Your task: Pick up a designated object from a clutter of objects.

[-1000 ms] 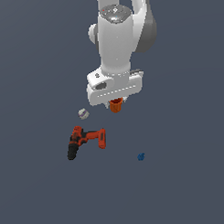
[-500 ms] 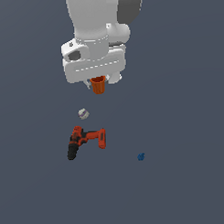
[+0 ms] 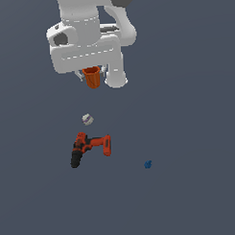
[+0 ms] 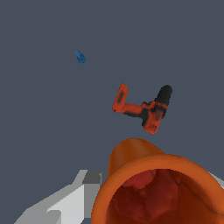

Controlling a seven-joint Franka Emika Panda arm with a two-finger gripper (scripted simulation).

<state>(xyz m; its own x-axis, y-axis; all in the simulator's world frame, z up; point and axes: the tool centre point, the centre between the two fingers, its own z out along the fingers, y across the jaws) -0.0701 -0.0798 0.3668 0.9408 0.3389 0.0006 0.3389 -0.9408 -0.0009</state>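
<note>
1. A red-and-black power drill is seen lying on the dark counter, with a small grey-white cube just beside it and a tiny blue piece well apart.
2. The small orange cup is gripped by the closed pincer, held high above the clutter.

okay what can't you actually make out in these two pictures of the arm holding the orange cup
- Pincer fingers: exterior view, only the small tips show below the white hand body, on either side of the orange cup's top.
- Cup base: wrist view, its own flared mouth covers it.
- Grey-white cube: hidden behind the orange cup in the wrist view.
- Blue piece: too small in the exterior view to tell its shape.
- Power drill bit end: blurred.
</note>
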